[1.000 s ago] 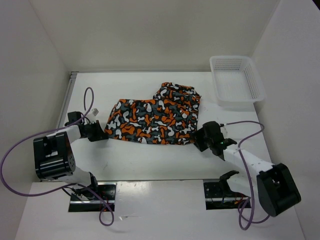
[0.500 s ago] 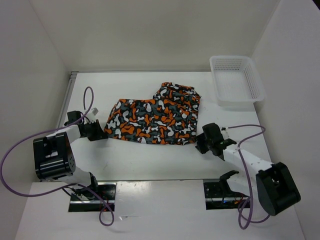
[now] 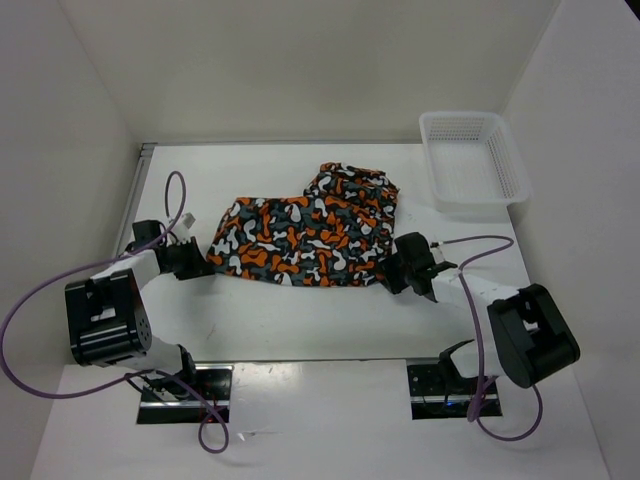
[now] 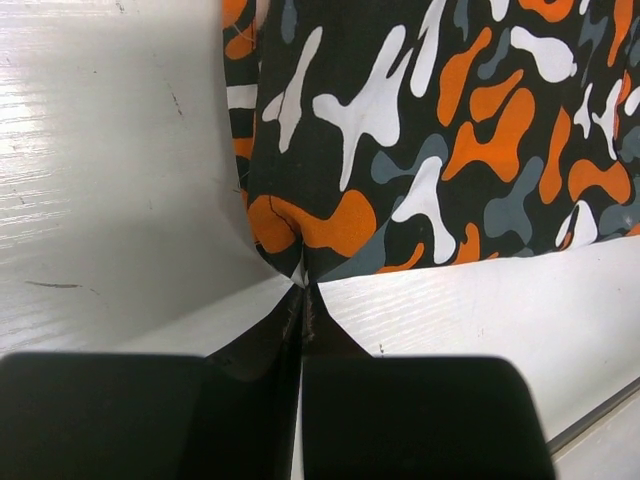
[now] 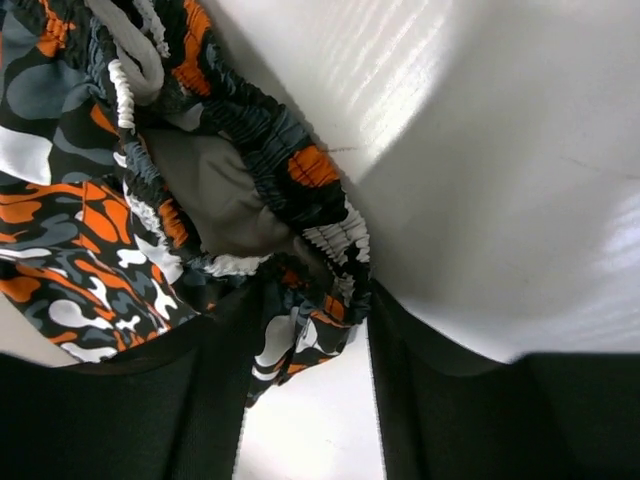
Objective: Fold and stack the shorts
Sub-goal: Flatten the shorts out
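The camouflage shorts (image 3: 305, 240) lie spread flat on the white table, with the waistband on the right. My left gripper (image 3: 200, 262) is low at their left end. In the left wrist view it (image 4: 302, 295) is shut on the hem corner of the shorts (image 4: 420, 150). My right gripper (image 3: 392, 272) is at the near right corner. In the right wrist view it (image 5: 310, 297) is closing on a bunched piece of the elastic waistband (image 5: 310, 200), with cloth in the gap between the fingers.
A white mesh basket (image 3: 472, 165) stands at the back right, beyond the right arm. White walls enclose the table on the left, back and right. The arms' purple cables loop near both bases.
My right gripper has moved down into the waistband corner, and the right edge of the shorts has shifted slightly left. The left gripper has stayed at the hem corner.
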Controlling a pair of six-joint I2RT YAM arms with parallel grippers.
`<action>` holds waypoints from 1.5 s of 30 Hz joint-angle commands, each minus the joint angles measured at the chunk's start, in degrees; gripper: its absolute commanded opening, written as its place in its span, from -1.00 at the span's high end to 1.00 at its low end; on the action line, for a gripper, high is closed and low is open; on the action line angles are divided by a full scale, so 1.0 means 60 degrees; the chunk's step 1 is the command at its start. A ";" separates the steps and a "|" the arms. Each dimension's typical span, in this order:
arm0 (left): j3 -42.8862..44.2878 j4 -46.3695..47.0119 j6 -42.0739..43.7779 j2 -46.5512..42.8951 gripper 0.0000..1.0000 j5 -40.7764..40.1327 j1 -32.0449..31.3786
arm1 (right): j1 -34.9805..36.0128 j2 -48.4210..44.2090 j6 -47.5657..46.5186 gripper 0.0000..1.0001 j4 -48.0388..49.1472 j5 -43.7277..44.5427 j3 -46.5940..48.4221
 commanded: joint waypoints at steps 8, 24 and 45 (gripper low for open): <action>0.0907 -0.0648 0.0246 -0.0714 1.00 0.0155 0.0007 | -0.0044 -0.0640 -0.1482 0.90 -0.1382 0.2082 0.1704; 0.7351 0.0213 0.0246 -0.2325 1.00 0.1560 0.0225 | -0.0235 -0.3409 -0.6155 1.00 -0.4400 0.0253 0.7591; 0.9925 0.0947 0.0246 -0.3848 1.00 0.2732 0.0930 | -0.0235 -0.3701 -0.8267 1.00 -0.7758 -0.2165 1.1980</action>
